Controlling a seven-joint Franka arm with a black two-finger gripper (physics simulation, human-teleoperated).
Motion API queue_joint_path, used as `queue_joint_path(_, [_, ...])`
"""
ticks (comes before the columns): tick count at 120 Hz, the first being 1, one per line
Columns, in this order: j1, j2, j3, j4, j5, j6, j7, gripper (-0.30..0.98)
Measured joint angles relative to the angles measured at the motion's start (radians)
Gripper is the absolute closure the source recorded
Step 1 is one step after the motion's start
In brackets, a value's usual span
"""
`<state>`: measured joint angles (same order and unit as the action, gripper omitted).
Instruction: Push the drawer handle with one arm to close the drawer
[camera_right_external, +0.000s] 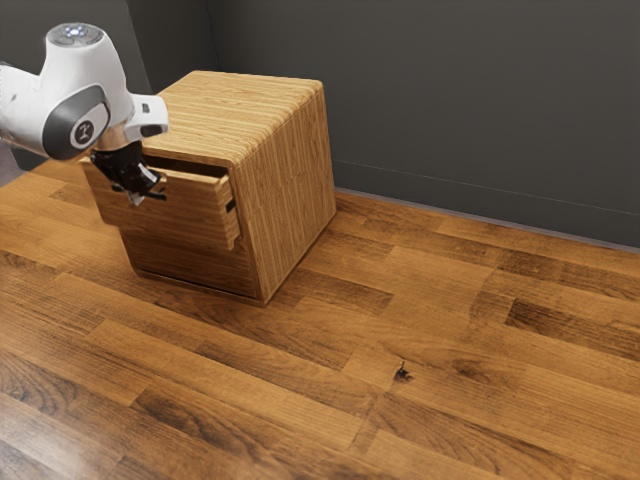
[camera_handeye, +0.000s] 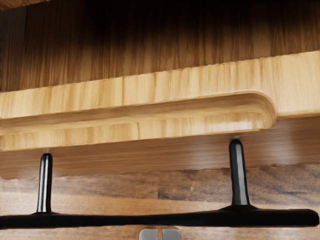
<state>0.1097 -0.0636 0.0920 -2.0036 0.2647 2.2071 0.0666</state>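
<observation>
Exterior view, toward its left: the wooden drawer (camera_right_external: 180, 215) stands open, pulled out of the upper part of a small wooden cabinet (camera_right_external: 290, 170), with a dark gap between the drawer's front and the cabinet's top. The white robot arm (camera_right_external: 70, 110) comes in from that view's left, and its black gripper (camera_right_external: 146, 187) is angled down at the front of the drawer, close to the handle. Seen from the hand in the wrist view, the handle (camera_handeye: 270, 217) is a long black bar held off the drawer's front by two dark posts (camera_handeye: 239, 172). The drawer's pale upper edge has a long groove (camera_handeye: 200, 107) with a rounded end, and beyond it lies the dark inside. The gripper's grey fingertips (camera_handeye: 149, 234) show just beside the bar, between the two posts along its length; they are pressed together, with only a thin line between them. Whether they touch the bar, I cannot tell. The cabinet sits on a wood-plank floor (camera_right_external: 330, 400), near a dark grey wall (camera_right_external: 450, 100). Well apart from it, toward the exterior view's right and nearer the camera, is a small dark mark (camera_right_external: 402, 372) on the planks.
</observation>
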Motion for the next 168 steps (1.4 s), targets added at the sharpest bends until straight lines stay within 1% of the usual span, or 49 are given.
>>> queue_joint_path(62, [-0.005, 0.120, -0.009, 0.132, -0.026, 0.000, 0.034, 0.79])
queue_joint_path(65, [-0.009, 0.103, -0.009, 0.113, -0.035, 0.006, 0.036, 0.79])
queue_joint_path(75, [-0.025, -0.005, -0.008, -0.033, -0.065, 0.044, 0.036, 0.79])
queue_joint_path(82, [-0.028, -0.059, -0.008, -0.102, -0.077, 0.064, 0.032, 0.79])
queue_joint_path(90, [-0.022, -0.151, -0.009, -0.192, -0.085, 0.078, 0.019, 0.79])
queue_joint_path(96, [-0.021, -0.237, -0.042, -0.236, -0.095, 0.058, -0.001, 0.79])
queue_joint_path(98, [-0.023, -0.262, -0.052, -0.243, -0.110, 0.041, -0.009, 0.78])
queue_joint_path(103, [-0.044, -0.323, -0.070, -0.236, -0.160, -0.015, -0.029, 0.73])
queue_joint_path(108, [-0.081, -0.365, -0.081, -0.192, -0.195, -0.078, -0.047, 0.64])
queue_joint_path(116, [-0.132, -0.394, -0.113, -0.071, -0.232, -0.188, -0.073, 0.49])
queue_joint_path(121, [-0.149, -0.398, -0.130, -0.025, -0.247, -0.236, -0.088, 0.41])
queue_joint_path(130, [-0.178, -0.377, -0.135, 0.023, -0.253, -0.274, -0.114, 0.29])
queue_joint_path(141, [-0.186, -0.349, -0.120, 0.064, -0.249, -0.337, -0.149, 0.19])
queue_joint_path(153, [-0.187, -0.337, -0.116, 0.063, -0.243, -0.385, -0.182, 0.12])
queue_joint_path(168, [-0.187, -0.338, -0.111, 0.053, -0.240, -0.424, -0.216, 0.06])
